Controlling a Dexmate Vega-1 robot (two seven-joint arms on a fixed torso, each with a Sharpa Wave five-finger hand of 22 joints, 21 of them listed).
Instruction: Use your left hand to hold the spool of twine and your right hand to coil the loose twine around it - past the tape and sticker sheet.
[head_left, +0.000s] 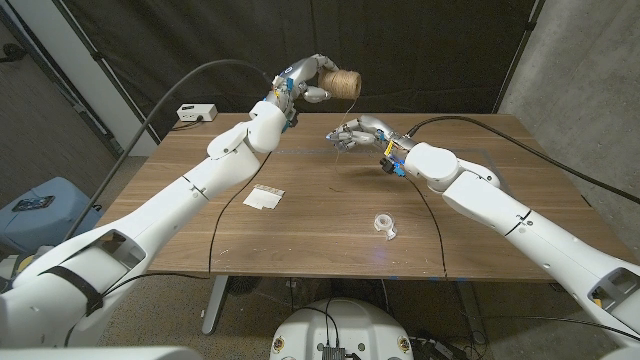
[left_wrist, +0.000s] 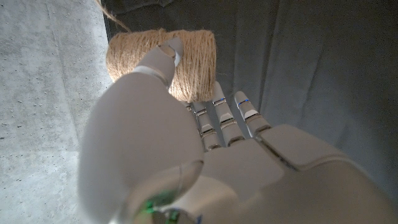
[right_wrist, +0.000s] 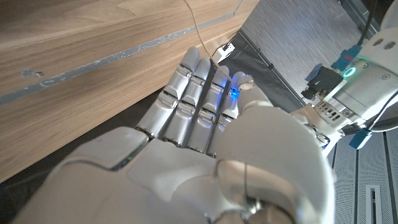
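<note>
My left hand (head_left: 303, 82) holds the spool of twine (head_left: 342, 83) raised in the air over the table's far edge. In the left wrist view the thumb and fingers (left_wrist: 219, 112) wrap the tan spool (left_wrist: 134, 53), and a loose strand (left_wrist: 115, 15) leaves its end. My right hand (head_left: 355, 133) hovers just below and to the right of the spool, fingers closed together. A thin strand of twine (right_wrist: 193, 25) comes out from its fingertips (right_wrist: 199, 68) and runs off across the table. The tape roll (head_left: 384, 222) and the sticker sheet (head_left: 266, 197) lie nearer on the wooden table (head_left: 320, 240).
A white box (head_left: 197, 113) with a cable sits at the table's far left corner. Black cables (head_left: 432, 215) trail from both arms across the tabletop. A blue chair (head_left: 40, 205) stands left of the table, with a dark curtain behind.
</note>
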